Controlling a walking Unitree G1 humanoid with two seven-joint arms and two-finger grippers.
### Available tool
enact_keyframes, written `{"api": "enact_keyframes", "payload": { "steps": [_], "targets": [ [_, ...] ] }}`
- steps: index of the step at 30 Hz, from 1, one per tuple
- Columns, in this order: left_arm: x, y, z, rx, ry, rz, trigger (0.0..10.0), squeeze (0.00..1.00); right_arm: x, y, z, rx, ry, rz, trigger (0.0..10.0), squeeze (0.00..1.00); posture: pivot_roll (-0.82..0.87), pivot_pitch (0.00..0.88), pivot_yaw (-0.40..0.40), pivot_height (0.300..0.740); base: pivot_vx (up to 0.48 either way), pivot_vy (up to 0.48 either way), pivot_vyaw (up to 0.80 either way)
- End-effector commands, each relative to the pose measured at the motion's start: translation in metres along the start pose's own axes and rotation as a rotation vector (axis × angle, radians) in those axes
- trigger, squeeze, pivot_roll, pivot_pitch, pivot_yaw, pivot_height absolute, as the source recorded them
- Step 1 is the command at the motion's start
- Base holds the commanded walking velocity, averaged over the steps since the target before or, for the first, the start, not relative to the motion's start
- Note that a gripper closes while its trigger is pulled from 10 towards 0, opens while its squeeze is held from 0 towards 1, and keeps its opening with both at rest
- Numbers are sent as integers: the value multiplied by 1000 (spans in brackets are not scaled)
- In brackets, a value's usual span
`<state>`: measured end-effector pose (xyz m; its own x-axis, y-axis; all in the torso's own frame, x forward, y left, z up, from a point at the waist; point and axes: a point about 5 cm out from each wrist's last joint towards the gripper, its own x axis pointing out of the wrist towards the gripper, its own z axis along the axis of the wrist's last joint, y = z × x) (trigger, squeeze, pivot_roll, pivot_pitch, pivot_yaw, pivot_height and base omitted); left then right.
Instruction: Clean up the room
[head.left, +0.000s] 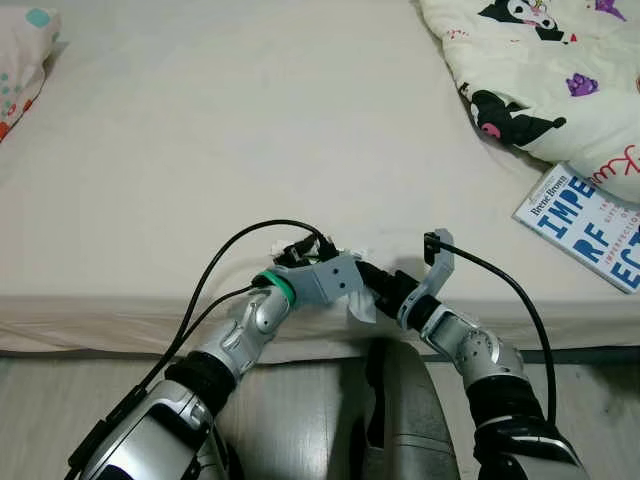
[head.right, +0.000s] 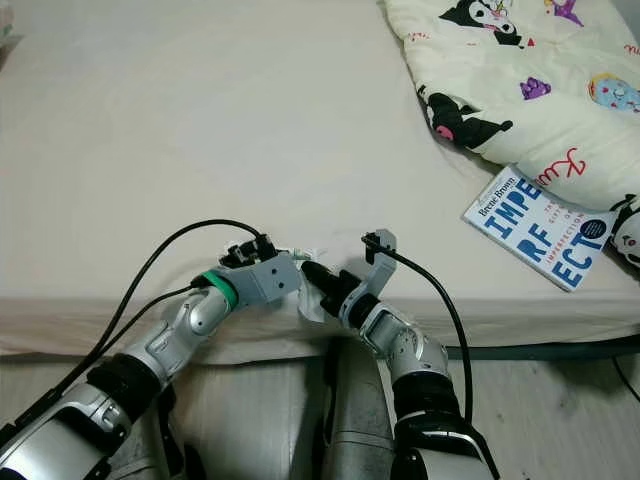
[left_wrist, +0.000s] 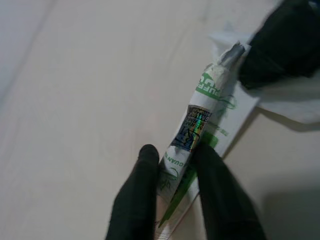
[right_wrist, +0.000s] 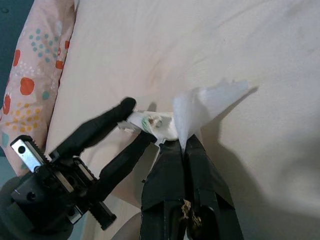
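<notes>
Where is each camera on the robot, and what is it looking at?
Left eye view: on the head, looking down at the bed, both silver arms, the book and the blanket.
Right eye view: beside it, same scene.
Left wrist view: looks along the left gripper, pinching a green-and-white wrapper.
Right wrist view: looks along the right gripper, pinching white paper.
Both wrist views share the wrapper and the other gripper.
</notes>
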<state>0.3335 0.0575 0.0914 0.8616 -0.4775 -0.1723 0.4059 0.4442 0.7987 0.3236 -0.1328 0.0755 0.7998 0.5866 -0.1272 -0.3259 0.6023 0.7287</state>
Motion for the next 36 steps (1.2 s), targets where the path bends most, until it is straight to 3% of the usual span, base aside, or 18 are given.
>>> {"api": "enact_keyframes", "payload": {
  "steps": [1,9,13,16,17,18,19,20,21,23,24,25,26,29,30,32,35,36],
  "targets": [
    [-7,-27,-14,19,55,-121,0,0,-1,-2,-1,11,-2,-9,0,0,-44,93,-9,481,0,0,0],
    [-4,-31,-17,30,77,-134,0,0,-3,-4,0,15,-12,-23,0,0,-47,91,-7,481,0,0,0],
    [-4,-21,-19,-26,85,-48,0,0,-4,-5,-1,18,-15,-30,0,0,-44,90,-6,481,0,0,0],
    [-4,-21,-19,-26,85,-48,0,0,-4,-5,-1,18,-15,-30,0,0,-44,90,-6,481,0,0,0],
    [-4,-11,-20,-78,95,26,0,0,-5,-5,0,16,-24,-28,0,0,-45,90,-4,481,0,0,0],
    [-6,10,-19,-157,89,172,10000,0,-6,-2,4,-16,-58,-1,2353,0,-42,93,0,481,0,0,0],
    [-6,10,-19,-157,89,172,10000,0,-6,-2,4,-16,-58,-1,2353,0,-42,93,0,481,0,0,0],
    [-11,31,-19,-212,77,295,10000,0,-9,1,9,-49,-95,16,10000,0,-42,94,1,481,0,0,0],
    [-11,31,-19,-212,77,295,10000,0,-9,1,9,-49,-95,16,10000,0,-42,94,1,481,0,0,0],
    [-23,63,-25,-242,74,469,10000,0,-14,2,17,-83,-151,28,10000,0,-41,95,5,481,0,0,0],
    [-23,63,-25,-242,74,469,10000,0,-14,2,17,-83,-151,28,10000,0,-41,95,5,481,0,0,0],
    [-29,76,-30,-247,92,538,10000,0,-18,0,20,-95,-168,15,10000,0,-40,93,9,481,0,0,0],
    [-29,76,-30,-247,92,538,10000,0,-18,0,20,-95,-168,15,10000,0,-40,93,9,481,0,0,0],
    [-39,100,-38,-269,111,658,10000,0,-27,-3,28,-118,-216,-6,10000,0,-40,98,15,481,0,0,0],
    [-39,100,-38,-269,111,658,10000,0,-27,-3,28,-118,-216,-6,10000,0,-40,98,15,481,0,0,0],
    [-41,103,-32,-432,73,663,10000,0,-33,2,41,-209,-307,-30,10000,0,-45,98,23,481,0,0,0],
    [-40,102,-29,-502,49,646,10000,0,-35,5,45,-246,-340,-37,10000,0,-45,98,23,481,0,0,0],
    [-40,96,-20,-628,6,594,10000,0,-37,10,51,-333,-379,-72,10000,0,-49,97,25,481,0,0,0]
  ]
}}
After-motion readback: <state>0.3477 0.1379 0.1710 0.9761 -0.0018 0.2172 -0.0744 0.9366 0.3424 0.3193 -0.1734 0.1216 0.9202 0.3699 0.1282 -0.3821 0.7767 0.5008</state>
